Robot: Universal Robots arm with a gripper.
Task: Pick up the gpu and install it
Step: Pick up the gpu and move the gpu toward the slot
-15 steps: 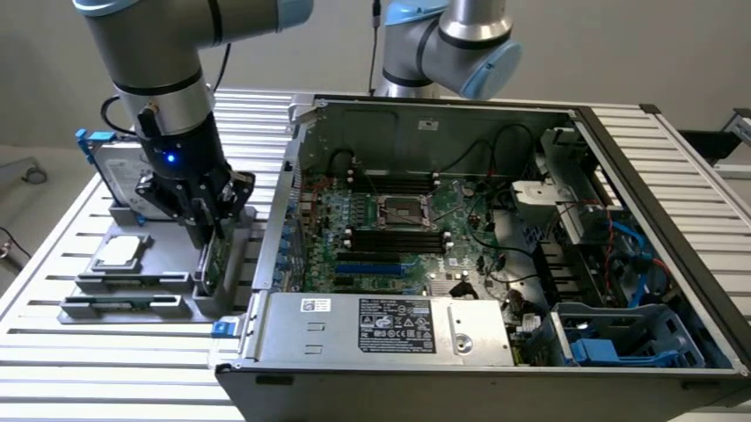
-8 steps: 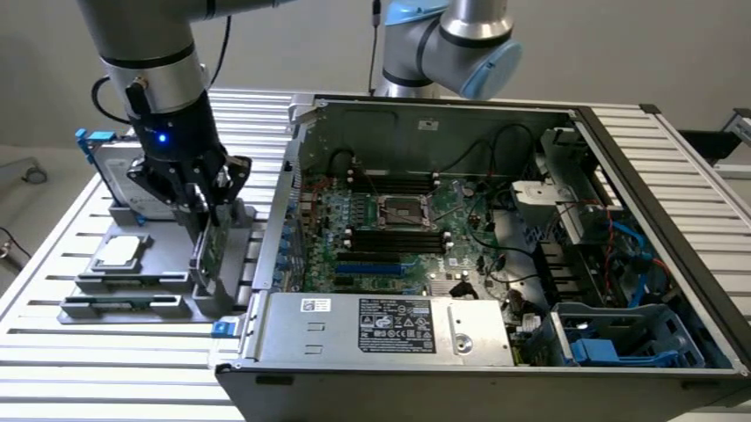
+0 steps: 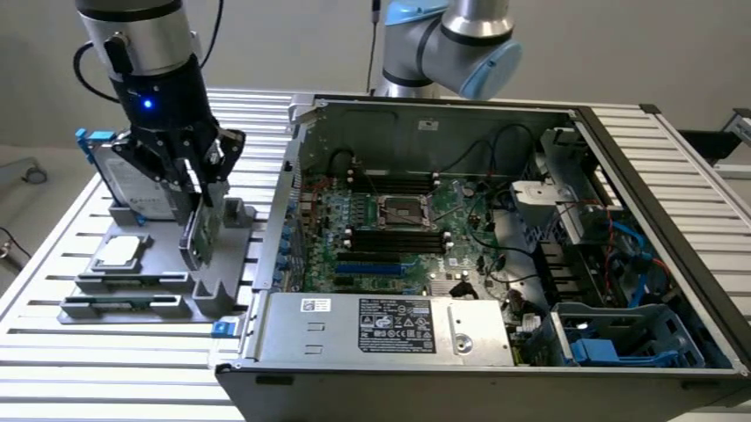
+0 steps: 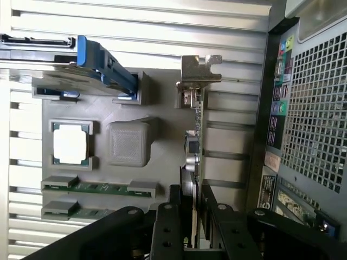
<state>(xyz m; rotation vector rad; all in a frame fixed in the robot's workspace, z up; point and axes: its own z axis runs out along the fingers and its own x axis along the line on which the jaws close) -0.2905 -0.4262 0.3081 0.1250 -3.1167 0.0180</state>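
1. The gripper [image 3: 196,200] pinches the gpu [image 3: 197,237] between its two fingers; the card hangs upright directly below the hand.
2. The power supply [image 3: 388,327] labels are unreadable.
3. In the grey holder [image 3: 217,299] beside the hand: one hard drive [image 3: 120,178], one CPU [image 3: 121,252], two memory sticks [image 4: 100,188].

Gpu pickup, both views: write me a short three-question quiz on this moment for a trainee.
1. Pick one: the gripper is closed on A) the gpu, B) the hard drive, C) the processor chip.
2. True or false: the computer case lies open, its motherboard exposed.
3. Fill in: the grey fixture sits on the exterior view's ____ of the case.
Key: 1 A; 2 true; 3 left.
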